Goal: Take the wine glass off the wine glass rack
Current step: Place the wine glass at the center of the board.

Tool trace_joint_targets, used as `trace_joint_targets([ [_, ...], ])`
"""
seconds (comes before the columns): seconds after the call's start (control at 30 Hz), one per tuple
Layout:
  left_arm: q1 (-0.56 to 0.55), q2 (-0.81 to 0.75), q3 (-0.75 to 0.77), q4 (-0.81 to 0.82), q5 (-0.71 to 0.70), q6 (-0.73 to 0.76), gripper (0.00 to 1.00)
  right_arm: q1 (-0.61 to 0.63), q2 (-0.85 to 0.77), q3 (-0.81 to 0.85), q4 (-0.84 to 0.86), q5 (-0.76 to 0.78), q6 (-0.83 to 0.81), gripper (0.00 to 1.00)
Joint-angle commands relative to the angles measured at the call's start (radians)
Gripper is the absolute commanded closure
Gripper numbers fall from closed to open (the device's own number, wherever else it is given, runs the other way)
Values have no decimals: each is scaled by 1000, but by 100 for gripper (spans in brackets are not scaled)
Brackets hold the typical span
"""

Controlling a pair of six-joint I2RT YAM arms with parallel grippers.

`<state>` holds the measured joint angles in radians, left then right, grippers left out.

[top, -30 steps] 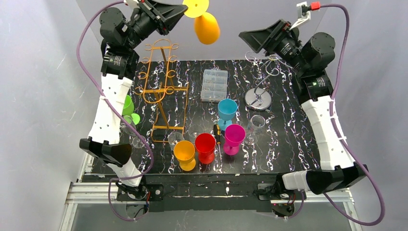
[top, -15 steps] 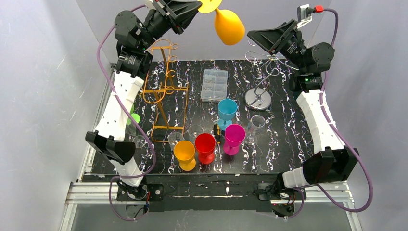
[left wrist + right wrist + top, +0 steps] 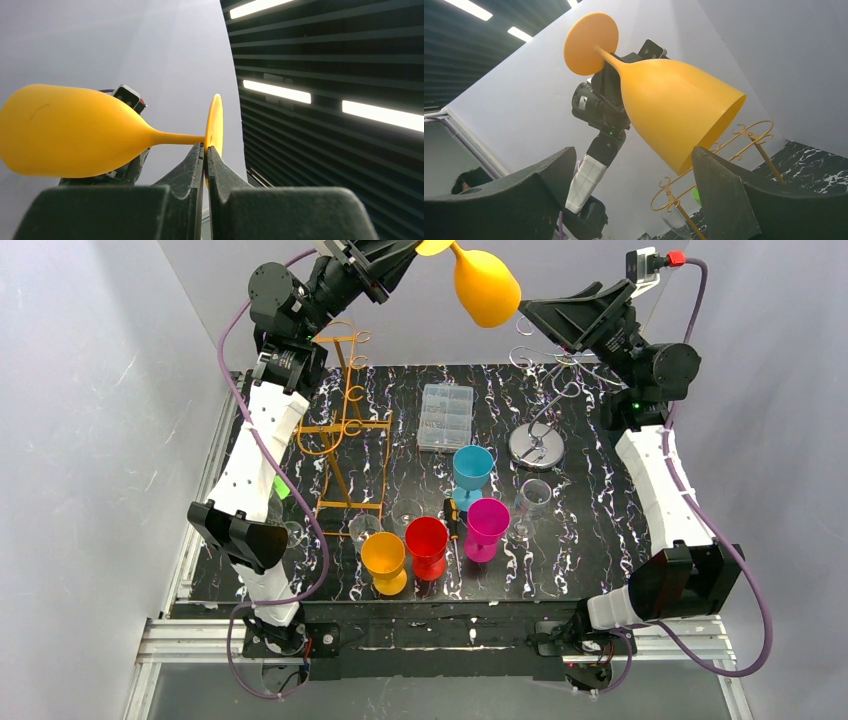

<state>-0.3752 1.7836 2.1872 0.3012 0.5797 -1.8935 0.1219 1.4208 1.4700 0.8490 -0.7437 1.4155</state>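
Fingers (image 3: 186, 167) of left gripper (image 3: 205, 150) are pinching glass (image 3: 485, 285) by its foot, holding it aloft at twelve o'clock, clear of rack (image 3: 335, 425) at ten; right gripper (image 3: 633, 150) is gaping beside its bowl; handover, then set-down, is seemingly remaining.

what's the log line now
left gripper: shut on yellow plastic wine glass | right gripper: open near glass | orange wire rack: glass off

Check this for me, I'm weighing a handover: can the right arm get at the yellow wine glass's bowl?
Probably yes. The right gripper is open, the yellow wine glass hangs bowl-first just ahead of its fingers, and nothing sits between. The left gripper pinches only the foot.
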Motion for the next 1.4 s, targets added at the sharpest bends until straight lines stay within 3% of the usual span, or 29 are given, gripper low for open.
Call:
trace_joint_targets([
  [0.0, -5, -29, 14, 65, -8, -18, 100, 2, 14, 2, 104, -6, 31, 6],
  [0.37, -4, -39, 3, 80, -2, -22, 100, -2, 7, -22, 104, -4, 23, 8],
  [0.87, -32, -22, -14, 139, 6, -70, 100, -1, 115, 57, 397, 45, 261, 28],
  [1.1, -36, -20, -39, 190, 2, -101, 100, -1, 121, 49, 453, 69, 308, 53],
  [1.23, -36, -17, -55, 197, 5, -110, 100, -1, 122, 43, 480, 83, 329, 63],
  [1.37, -36, -18, -75, 200, 7, -111, 94, -1, 117, 43, 487, 92, 338, 79],
])
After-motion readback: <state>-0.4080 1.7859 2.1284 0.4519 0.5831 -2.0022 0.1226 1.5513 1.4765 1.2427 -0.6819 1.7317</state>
